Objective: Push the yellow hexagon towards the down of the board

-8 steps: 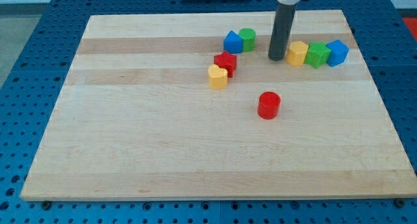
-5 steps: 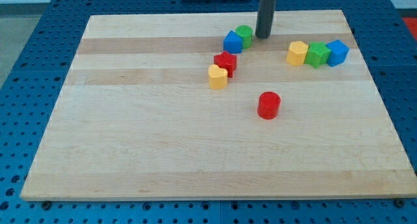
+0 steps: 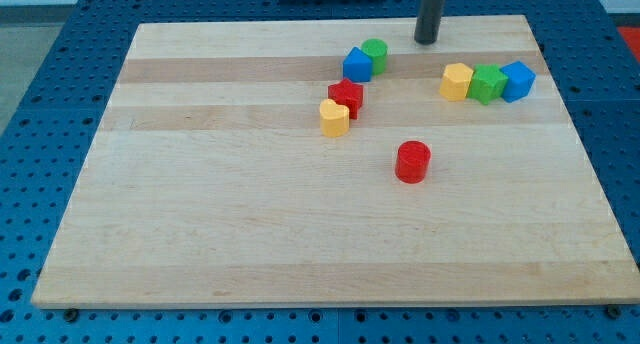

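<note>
The yellow hexagon [image 3: 457, 81] sits at the right of the wooden board [image 3: 250, 214], at the left end of a row with a green block [image 3: 487, 83] and a blue block [image 3: 517, 80]. My tip [image 3: 427, 40] is near the board's top edge, above and a little left of the yellow hexagon, apart from it.
A blue block [image 3: 357, 64] and a green cylinder [image 3: 377, 54] touch near the top centre. Below them a red block [image 3: 346, 96] touches a yellow block [image 3: 334, 116]. A red cylinder [image 3: 412, 161] stands alone near the middle.
My tip moved from beside the yellow hexagon's left up to the top near the green cylinder, then right along the top edge. Only the green cylinder has moved, slightly up and to the left.
</note>
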You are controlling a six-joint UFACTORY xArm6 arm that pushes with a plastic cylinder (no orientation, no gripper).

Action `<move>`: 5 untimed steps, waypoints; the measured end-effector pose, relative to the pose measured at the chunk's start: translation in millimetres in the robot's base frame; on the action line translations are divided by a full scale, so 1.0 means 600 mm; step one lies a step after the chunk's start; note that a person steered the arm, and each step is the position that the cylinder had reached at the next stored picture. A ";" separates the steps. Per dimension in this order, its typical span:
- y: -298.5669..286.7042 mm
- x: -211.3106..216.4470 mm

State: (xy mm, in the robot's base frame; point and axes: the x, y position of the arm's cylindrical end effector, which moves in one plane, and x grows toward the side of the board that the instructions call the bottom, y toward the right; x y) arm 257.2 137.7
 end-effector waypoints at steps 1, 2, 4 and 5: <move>0.002 0.016; 0.018 0.067; 0.035 0.108; 0.037 0.119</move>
